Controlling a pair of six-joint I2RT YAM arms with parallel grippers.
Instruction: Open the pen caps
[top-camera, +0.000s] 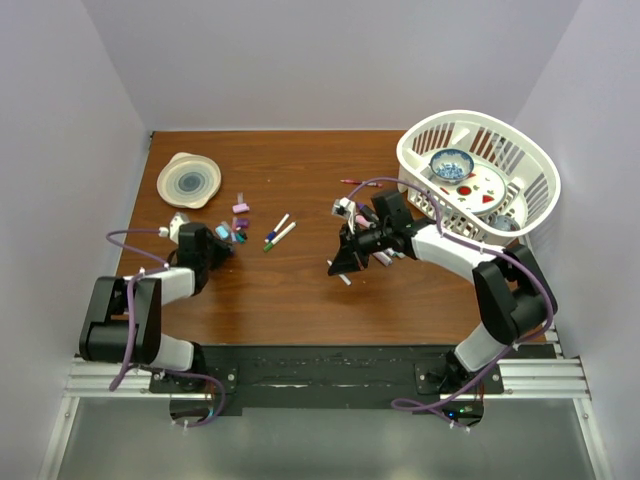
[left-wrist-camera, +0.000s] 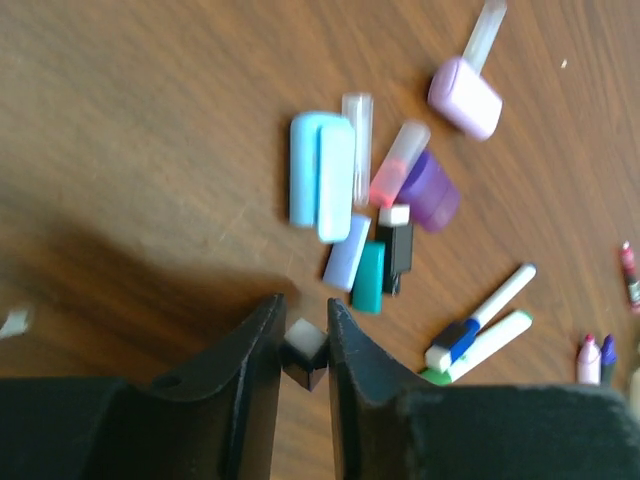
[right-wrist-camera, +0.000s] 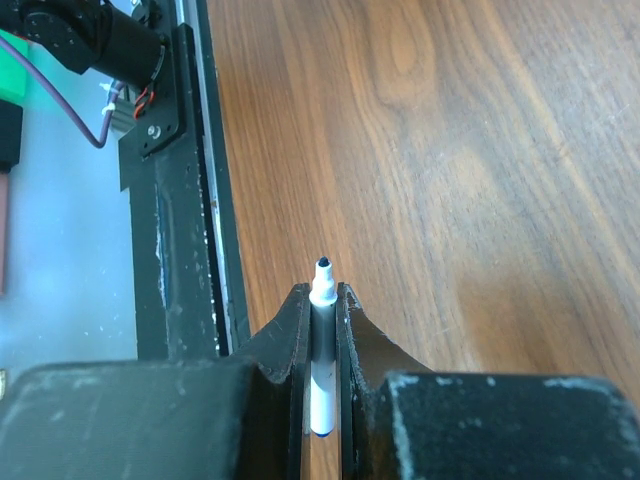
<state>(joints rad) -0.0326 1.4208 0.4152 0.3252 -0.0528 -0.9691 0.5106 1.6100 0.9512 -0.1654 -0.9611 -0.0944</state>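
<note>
Left gripper (left-wrist-camera: 303, 328) opening around small black cap (left-wrist-camera: 303, 354) with white end, over wood table (left-wrist-camera: 150, 120). Right gripper (right-wrist-camera: 321, 305) clamped on slim white pen (right-wrist-camera: 322, 283), dark tip bare. Teal, purple, pink, black pens and caps (left-wrist-camera: 390, 240) heaped ahead of left gripper.

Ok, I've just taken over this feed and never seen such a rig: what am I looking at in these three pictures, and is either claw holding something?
Two robot arms are bolted at the table's near edge. The wide picture looks down from above and behind them. The other two come from a camera on each wrist. On the wooden table lie a heap of pens and caps, a round cream dish and a white basket. The left gripper is opening around a small black cap, white at one end. The right gripper is shut on a slim white pen, its dark tip bare.
</note>
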